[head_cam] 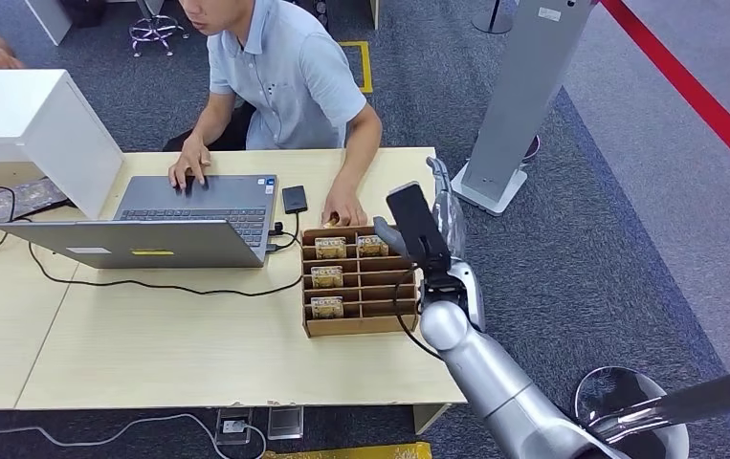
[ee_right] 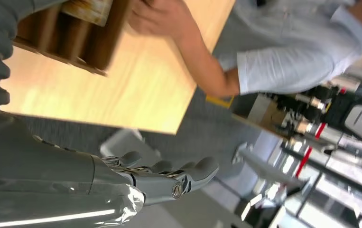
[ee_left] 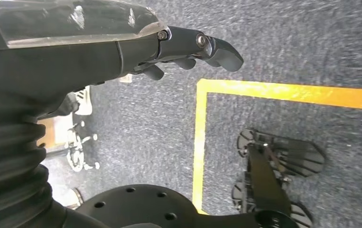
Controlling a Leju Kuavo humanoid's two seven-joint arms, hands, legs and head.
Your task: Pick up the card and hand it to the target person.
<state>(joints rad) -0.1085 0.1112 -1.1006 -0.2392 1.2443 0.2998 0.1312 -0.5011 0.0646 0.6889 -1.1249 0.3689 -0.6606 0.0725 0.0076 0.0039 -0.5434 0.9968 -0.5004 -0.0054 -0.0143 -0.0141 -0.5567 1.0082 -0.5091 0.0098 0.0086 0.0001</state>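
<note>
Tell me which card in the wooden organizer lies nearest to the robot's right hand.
The card in the top row, right of its neighbour; it sits closest to the right hand.

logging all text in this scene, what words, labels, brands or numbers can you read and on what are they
None can be read as text.
Cards in the wooden box: printed pattern, too small to read.
Laptop lid: a yellow strip and a pale sticker, too small to read.
Laptop keys: too small to read.
Grey stand: a white label near its top, too small to read.
Yellow and red floor lines carry no lettering.
</note>
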